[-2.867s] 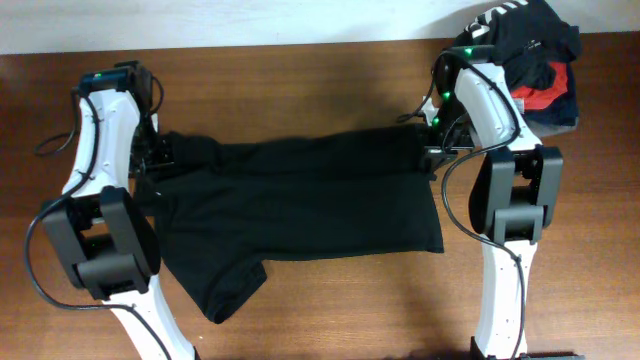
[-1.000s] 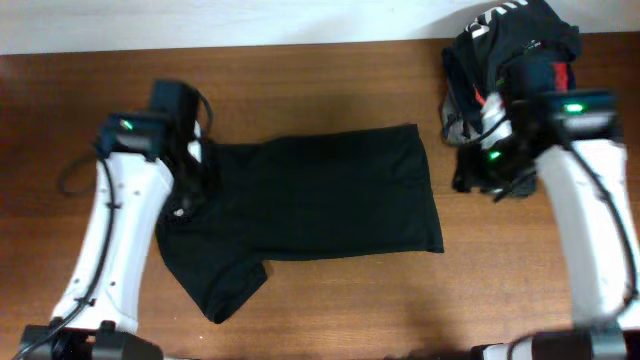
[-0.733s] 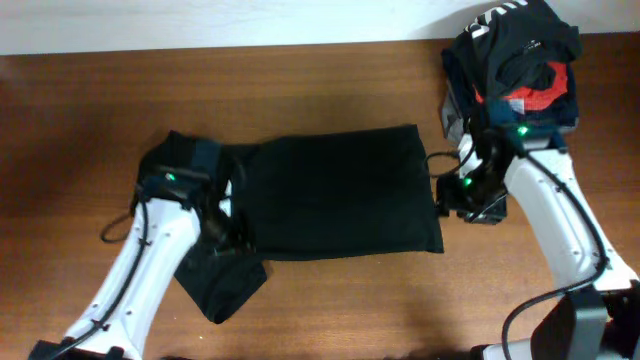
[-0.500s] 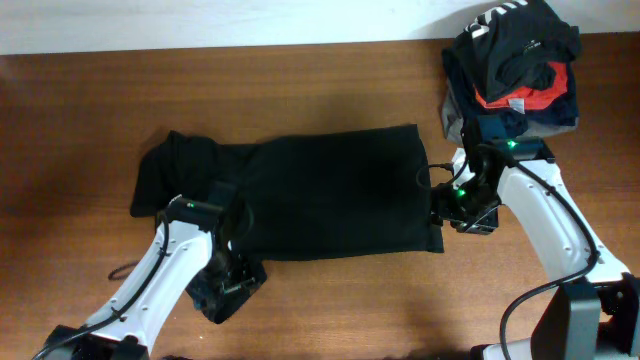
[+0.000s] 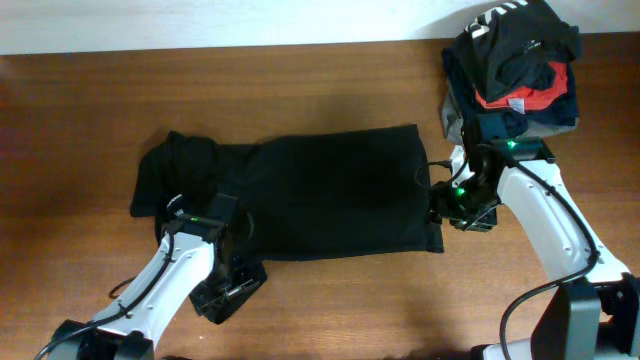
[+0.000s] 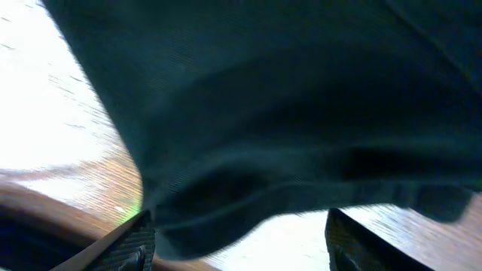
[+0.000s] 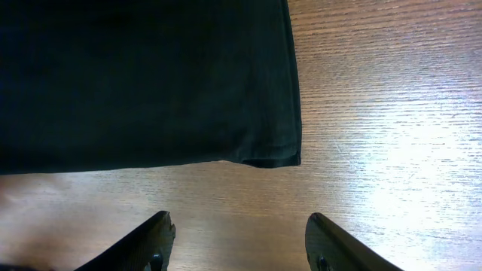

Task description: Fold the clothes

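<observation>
A black T-shirt (image 5: 330, 195) lies across the middle of the table, its body a flat rectangle and its left end bunched, with one sleeve (image 5: 245, 278) sticking out toward the front left. My left gripper (image 5: 226, 290) hovers over that sleeve. In the left wrist view dark cloth (image 6: 286, 113) fills most of the frame, and the left gripper (image 6: 239, 226) is open with the cloth's edge drooping between its fingers. My right gripper (image 5: 441, 216) sits at the shirt's front right corner (image 7: 290, 158). It (image 7: 239, 220) is open over bare wood, just short of the hem.
A pile of other clothes (image 5: 515, 60), black, red and navy, is stacked at the back right corner, close behind my right arm. The wooden table (image 5: 330, 90) runs to a white wall at the back.
Both arms have swung from the shirt's back edge toward the front. The left one came down over the front left sleeve, the right one to the front right corner. In the last half second only the left one still moves.
</observation>
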Robot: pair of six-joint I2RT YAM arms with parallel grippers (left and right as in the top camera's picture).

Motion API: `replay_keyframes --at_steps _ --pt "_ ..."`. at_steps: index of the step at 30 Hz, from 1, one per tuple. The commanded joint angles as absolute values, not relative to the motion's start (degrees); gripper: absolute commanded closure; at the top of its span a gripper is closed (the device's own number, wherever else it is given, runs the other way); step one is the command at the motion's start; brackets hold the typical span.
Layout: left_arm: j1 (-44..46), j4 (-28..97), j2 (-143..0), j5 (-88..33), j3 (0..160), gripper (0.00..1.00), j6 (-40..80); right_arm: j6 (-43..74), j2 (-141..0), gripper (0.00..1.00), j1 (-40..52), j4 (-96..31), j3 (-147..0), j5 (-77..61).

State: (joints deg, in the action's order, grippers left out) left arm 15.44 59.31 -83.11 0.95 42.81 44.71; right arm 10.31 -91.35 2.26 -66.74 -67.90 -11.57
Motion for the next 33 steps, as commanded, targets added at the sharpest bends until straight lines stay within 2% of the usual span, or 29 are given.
replay_keyframes --at_steps 1,6,12,13,14,15,16,17,33 --pt "13.96 59.81 -82.15 4.10 41.34 0.28 45.76 9.89 -90.48 0.39 2.61 -66.59 -67.70 -12.05" --pt "13.69 61.01 -82.15 1.69 39.77 0.28 45.78 9.82 -90.48 0.39 2.61 -66.35 -67.70 -12.03" --pt "13.69 55.92 -82.15 -0.89 35.92 0.29 45.82 9.26 -90.48 0.39 2.61 -65.80 -67.70 -12.05" --pt "13.69 55.64 -82.15 -0.84 35.92 0.35 45.82 9.23 -90.48 0.39 2.61 -65.82 -67.70 -12.03" --pt "13.69 55.31 -82.15 -0.84 35.92 0.58 45.80 9.23 -90.48 0.39 2.61 -65.80 -67.70 -12.03" --pt "13.69 55.05 -82.15 -0.84 35.92 0.75 45.80 9.15 -90.48 0.39 2.61 -65.80 -67.70 -12.03" --pt "13.69 54.76 -82.15 -0.80 35.92 0.91 45.80 8.80 -90.48 0.39 2.61 -65.80 -67.70 -12.03" --pt "13.69 54.43 -82.15 -0.64 35.99 0.99 45.80 8.80 -90.48 0.39 2.61 -65.82 -67.70 -12.01" --pt "13.52 56.42 -82.13 5.69 51.68 0.99 40.21 9.54 -93.45 0.39 2.59 -65.54 -66.83 -11.77"
